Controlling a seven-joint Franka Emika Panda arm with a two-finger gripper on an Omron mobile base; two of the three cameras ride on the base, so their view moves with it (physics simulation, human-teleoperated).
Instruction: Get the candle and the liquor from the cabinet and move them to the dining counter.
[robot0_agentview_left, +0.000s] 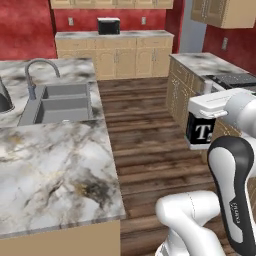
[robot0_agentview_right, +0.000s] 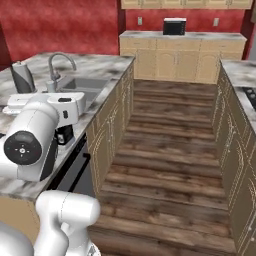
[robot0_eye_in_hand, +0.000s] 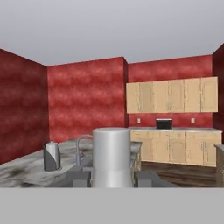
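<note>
The liquor (robot0_agentview_left: 202, 131), a square black bottle with a white "T", hangs in the air under my white hand, to the right of the dining counter (robot0_agentview_left: 50, 165). My gripper (robot0_agentview_left: 206, 118) is shut on its top. In the hand view the bottle's pale neck (robot0_eye_in_hand: 112, 155) stands between my fingers (robot0_eye_in_hand: 81, 178), with the gripper (robot0_eye_in_hand: 112, 178) closed around it. The right base view shows the black bottle (robot0_agentview_right: 64, 135) below my hand, in front of the marble island (robot0_agentview_right: 102, 65) with its sink. The candle is out of view. Tan wall cabinets (robot0_eye_in_hand: 173, 95) hang on the far red wall, doors shut.
A grey kettle (robot0_eye_in_hand: 51, 156) and a curved faucet (robot0_agentview_left: 37, 70) stand on the island near the sink (robot0_agentview_left: 60, 102). A wooden floor aisle (robot0_agentview_right: 170, 150) runs between the island and a right-hand counter (robot0_agentview_left: 210, 65). A black microwave (robot0_agentview_left: 108, 26) sits on the back counter.
</note>
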